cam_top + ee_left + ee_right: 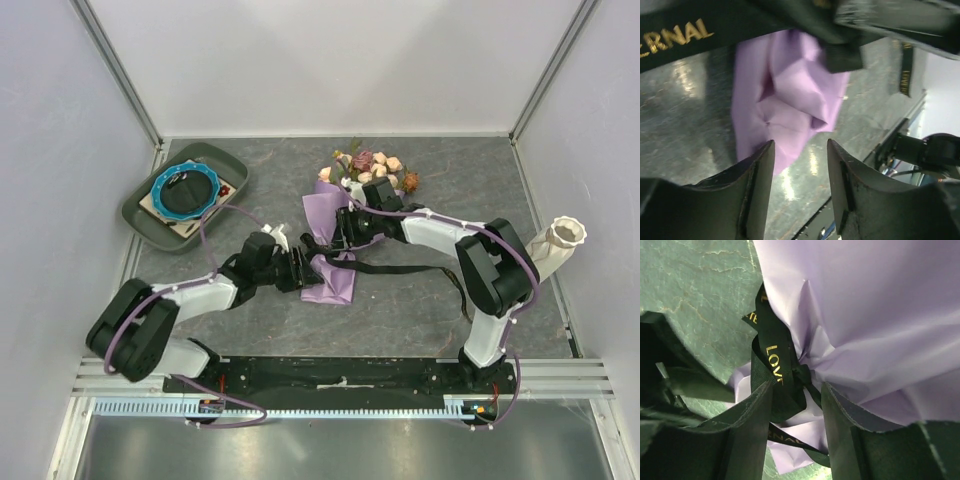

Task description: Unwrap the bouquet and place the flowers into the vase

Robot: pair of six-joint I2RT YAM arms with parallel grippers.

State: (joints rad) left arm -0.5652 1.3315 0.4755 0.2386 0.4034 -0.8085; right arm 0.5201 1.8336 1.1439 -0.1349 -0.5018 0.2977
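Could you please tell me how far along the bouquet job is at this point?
Nothing looks finished yet: the black ribbon is knotted around the lilac paper cone, its tails trailing on the table. In hand: the right gripper is open around that knot, the left gripper open at the cone's lower end. Remaining: untying, unwrapping, and moving the flowers into the vase, which holds none.

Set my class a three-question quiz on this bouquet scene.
1. True or false: the flowers already stand in the vase.
2. The ribbon on the bouquet is: A black, B red, C white?
3. On which side of the table, left or right, is the green tray?
Key: 1 false; 2 A; 3 left.
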